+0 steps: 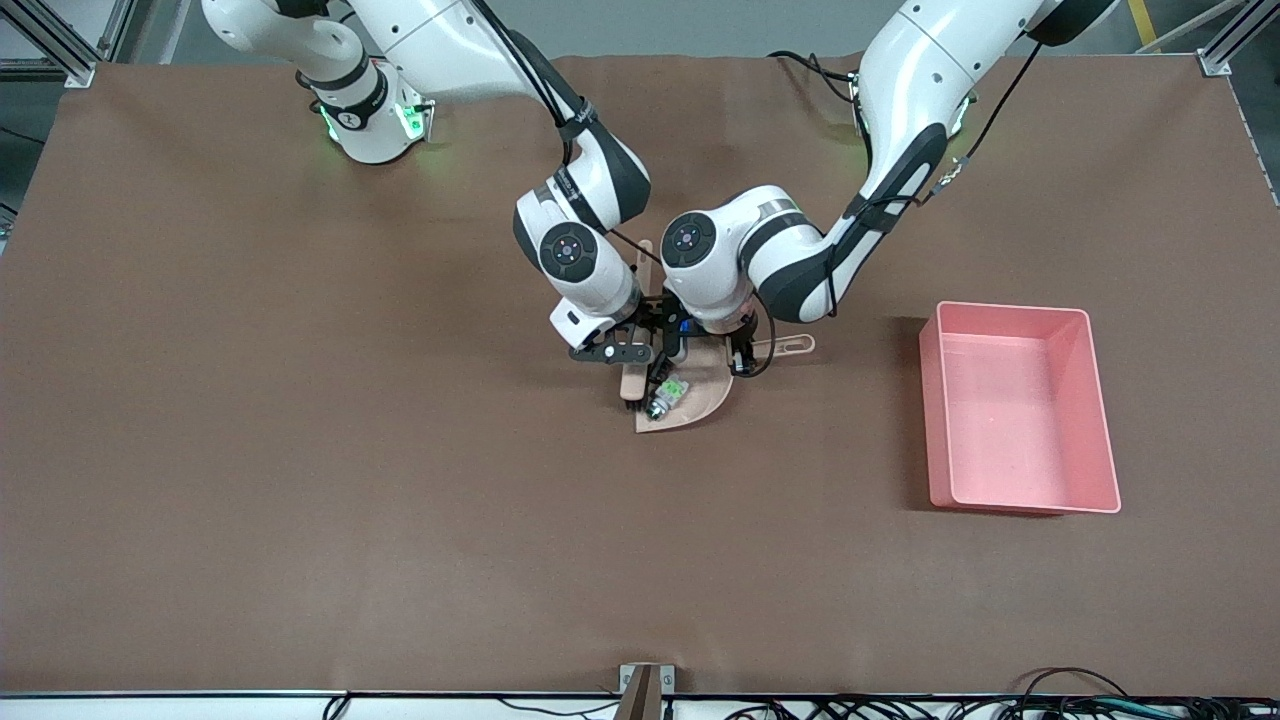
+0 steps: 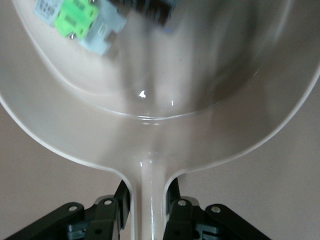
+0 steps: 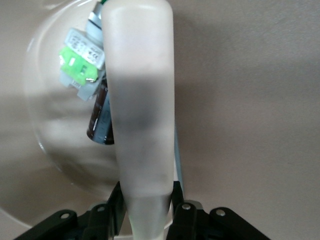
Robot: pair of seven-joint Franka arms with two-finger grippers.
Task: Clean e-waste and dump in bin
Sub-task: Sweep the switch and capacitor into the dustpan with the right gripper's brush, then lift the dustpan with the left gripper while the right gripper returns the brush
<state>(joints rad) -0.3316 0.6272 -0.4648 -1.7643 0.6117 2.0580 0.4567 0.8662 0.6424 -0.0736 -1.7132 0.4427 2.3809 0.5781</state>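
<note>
E-waste is sitting inside the dustpan near the middle of the desk, well away from every edge. In the left wrist view the white-grey piece with the green tab is lying on the pan floor with a dark piece just beside it, so the sweeping part is looking pretty much done to me.

Right gripper has its fingers clamped on the brush handle, with the bristle end resting at the pan's open lip. Left gripper has its fingers clamped on the dustpan handle.

For doing this well, I'm thinking the brush should be guarding the open lip while the pan is being tipped back a touch, handle end lower, so both bits are sliding toward the deep wall instead of rolling out. Then the pan should be travelling level toward the pink bin at the left arm's end of the desk, and tilting only once it's fully over the rim.
</note>
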